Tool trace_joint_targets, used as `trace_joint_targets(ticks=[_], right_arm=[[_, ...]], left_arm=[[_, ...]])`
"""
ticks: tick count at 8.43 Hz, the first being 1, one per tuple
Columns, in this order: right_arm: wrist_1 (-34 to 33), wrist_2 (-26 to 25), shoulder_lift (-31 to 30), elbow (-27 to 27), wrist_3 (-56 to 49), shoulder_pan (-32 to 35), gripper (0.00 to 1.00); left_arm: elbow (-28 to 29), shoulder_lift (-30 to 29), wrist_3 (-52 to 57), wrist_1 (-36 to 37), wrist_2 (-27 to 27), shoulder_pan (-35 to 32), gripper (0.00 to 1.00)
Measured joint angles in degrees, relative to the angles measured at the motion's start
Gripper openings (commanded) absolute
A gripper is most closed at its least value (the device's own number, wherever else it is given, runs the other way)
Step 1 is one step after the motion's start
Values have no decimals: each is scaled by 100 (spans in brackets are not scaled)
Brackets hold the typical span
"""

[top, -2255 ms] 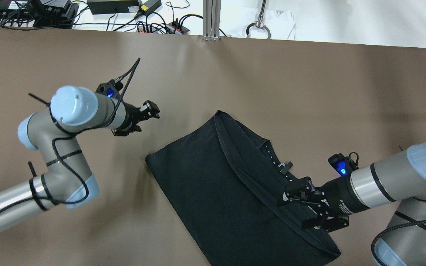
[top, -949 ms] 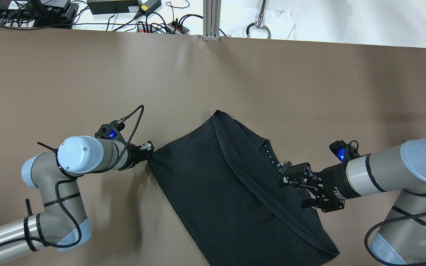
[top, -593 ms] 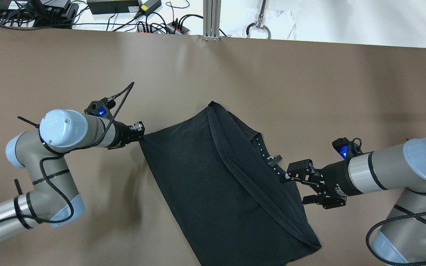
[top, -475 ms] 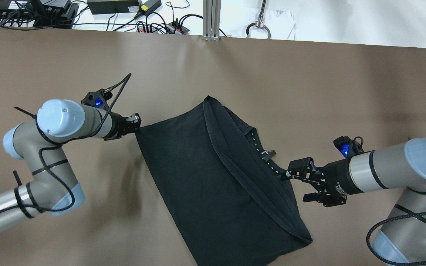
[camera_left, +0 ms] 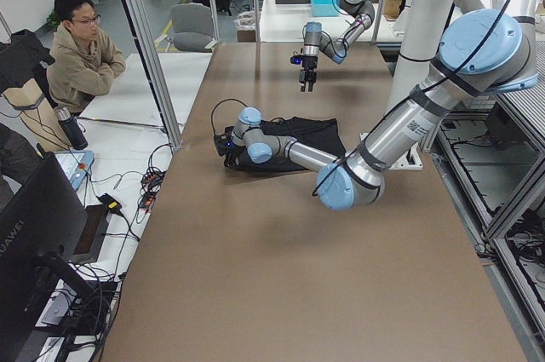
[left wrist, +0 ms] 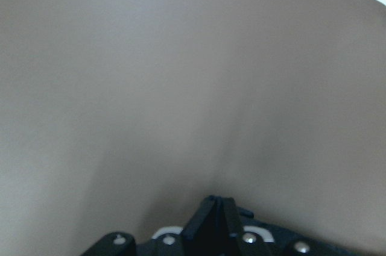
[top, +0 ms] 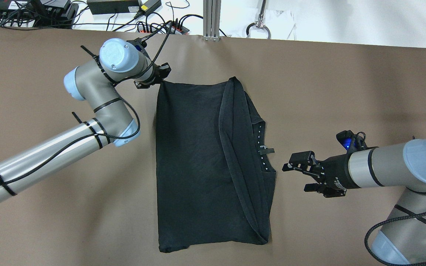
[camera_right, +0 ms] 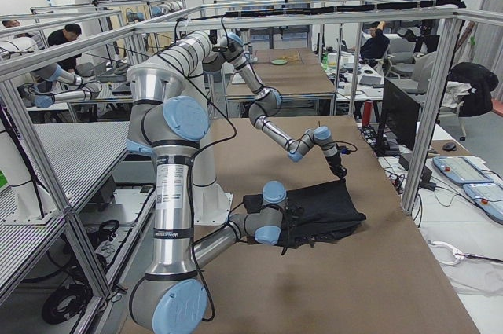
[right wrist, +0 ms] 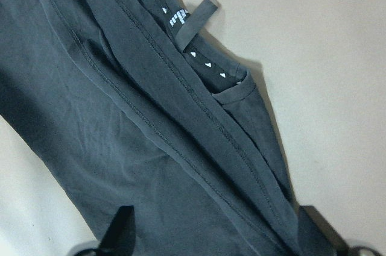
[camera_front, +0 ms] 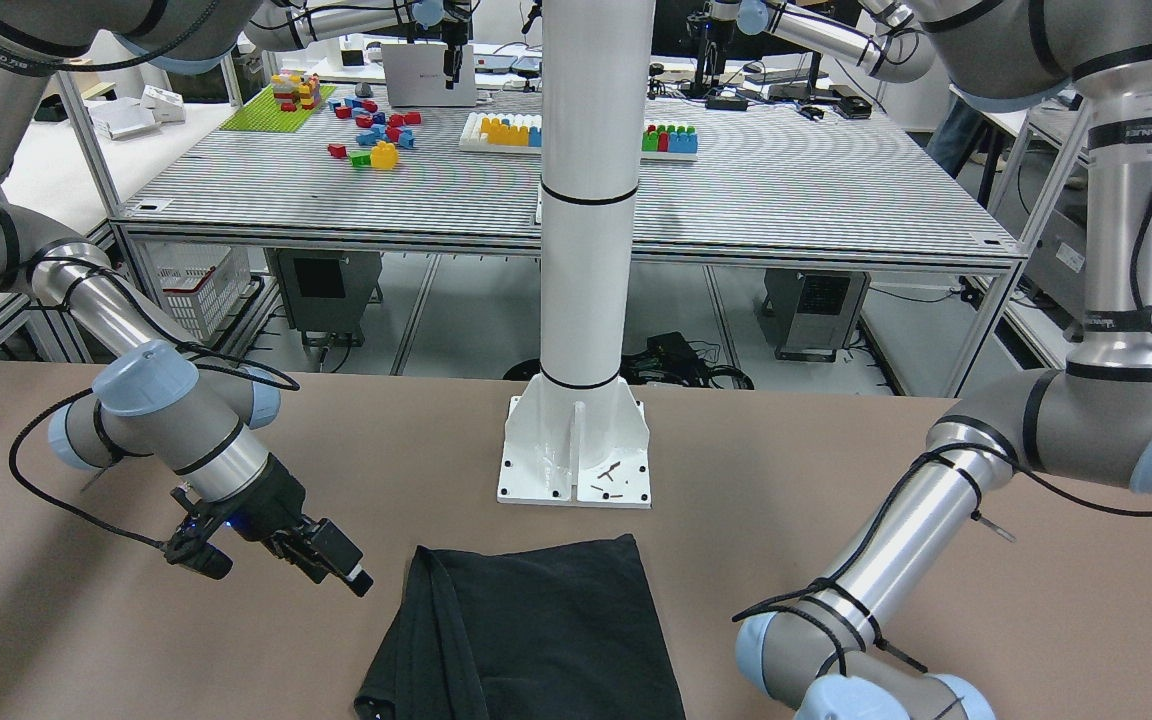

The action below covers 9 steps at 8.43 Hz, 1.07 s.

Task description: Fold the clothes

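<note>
Black clothes (top: 190, 162): swung round from a slant, now lying square mid-counter (top: 346, 92).
Left claw (top: 160, 78): clamped on the far corner.
Right claw (top: 295, 178): apart, just beside the collar edge.
Meaning: straightened, likely ready for a fold.

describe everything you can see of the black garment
The black garment is soft fabric, folded into a tall rectangle lying flat on the brown table. A stitched hem runs down its right side, beside neck tape with white marks and a loop. The left gripper pinches its far left corner; the open right gripper sits off its right edge, not touching.
</note>
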Motion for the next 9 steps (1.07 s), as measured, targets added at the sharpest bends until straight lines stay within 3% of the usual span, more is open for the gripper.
trace_joint_targets(ticks=[2, 4, 5, 6, 9], right_arm=[[-126, -233, 3, -1, -179, -26, 95], [-173, -400, 3, -7, -244, -56, 95], [-255, -470, 24, -6, -251, -68, 95], [-344, -570, 48, -4, -256, -101, 95], [-548, -751, 291, -8, -646, -244, 94]], left_arm=[[1150, -779, 35, -328, 45, -115, 0], [1896, -1322, 53, -541, 163, -122, 0], [2178, -1495, 58, -675, 228, -115, 63], [2332, -1580, 66, -762, 261, -113, 100], [2285, -1553, 351, -827, 312, -161, 100]])
